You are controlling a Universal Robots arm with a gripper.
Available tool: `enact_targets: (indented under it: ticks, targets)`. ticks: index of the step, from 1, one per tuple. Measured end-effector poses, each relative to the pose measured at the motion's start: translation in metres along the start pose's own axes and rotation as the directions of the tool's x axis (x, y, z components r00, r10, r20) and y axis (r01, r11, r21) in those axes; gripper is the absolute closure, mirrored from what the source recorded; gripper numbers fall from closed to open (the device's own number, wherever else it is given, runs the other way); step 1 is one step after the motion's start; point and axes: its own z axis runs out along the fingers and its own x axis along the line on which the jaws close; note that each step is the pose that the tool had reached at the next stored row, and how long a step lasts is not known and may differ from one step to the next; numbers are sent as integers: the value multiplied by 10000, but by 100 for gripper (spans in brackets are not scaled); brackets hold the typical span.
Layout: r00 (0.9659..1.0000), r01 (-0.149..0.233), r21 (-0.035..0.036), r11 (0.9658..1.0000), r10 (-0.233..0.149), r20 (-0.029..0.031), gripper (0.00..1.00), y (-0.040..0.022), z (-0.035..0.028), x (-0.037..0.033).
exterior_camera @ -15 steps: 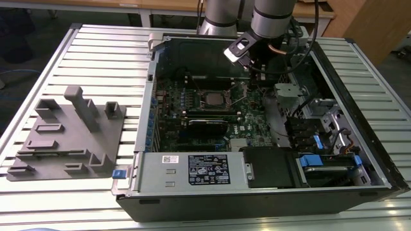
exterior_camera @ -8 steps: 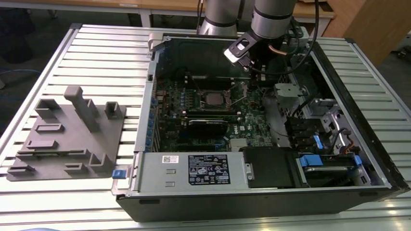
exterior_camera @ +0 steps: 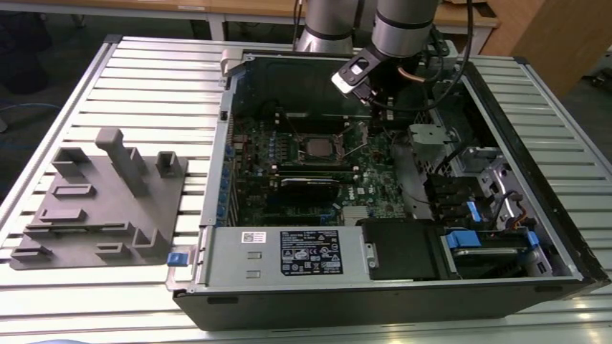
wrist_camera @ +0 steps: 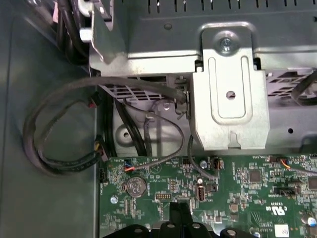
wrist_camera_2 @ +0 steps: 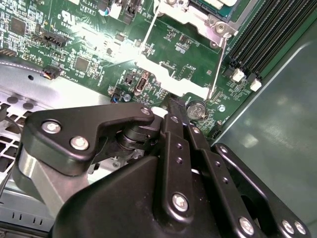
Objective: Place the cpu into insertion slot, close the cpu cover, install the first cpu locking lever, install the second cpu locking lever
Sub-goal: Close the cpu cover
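In the exterior view the open computer case lies on its side with the green motherboard point(exterior_camera: 306, 172) inside. At its middle is the insertion slot point(exterior_camera: 298, 152), with the silvery cpu point(exterior_camera: 314, 147) lying in it. The cpu cover point(wrist_camera_2: 195, 17) is a silver metal frame around it. Two thin wire locking levers point(wrist_camera_2: 218, 64) point(wrist_camera_2: 150, 32) stand open, sticking out away from the socket. My gripper point(exterior_camera: 373, 107) hangs above the board toward the exterior view's right of the socket. Its black fingers point(wrist_camera_2: 173, 124) meet at the tips with nothing between them, a short way from the nearer lever's end.
A grey fixture block point(exterior_camera: 100, 201) stands on the slatted table at the exterior view's left. A labelled power supply point(exterior_camera: 287, 254) and a drive bay with blue tabs point(exterior_camera: 478, 240) fill the case's near side. Memory slots point(wrist_camera_2: 267, 34), a metal bracket point(wrist_camera: 230, 94) and looped black cables point(wrist_camera: 54, 144) surround the board.
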Motion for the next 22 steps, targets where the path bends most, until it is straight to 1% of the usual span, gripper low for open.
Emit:
enact_targets:
  ticks: [10, 22]
  targets:
    - [10000, -1, -5, 10000, 1, -1, 89, -82, -6, -4]
    - [10000, -1, -6, 10000, 1, -1, 89, -111, -9, -5]
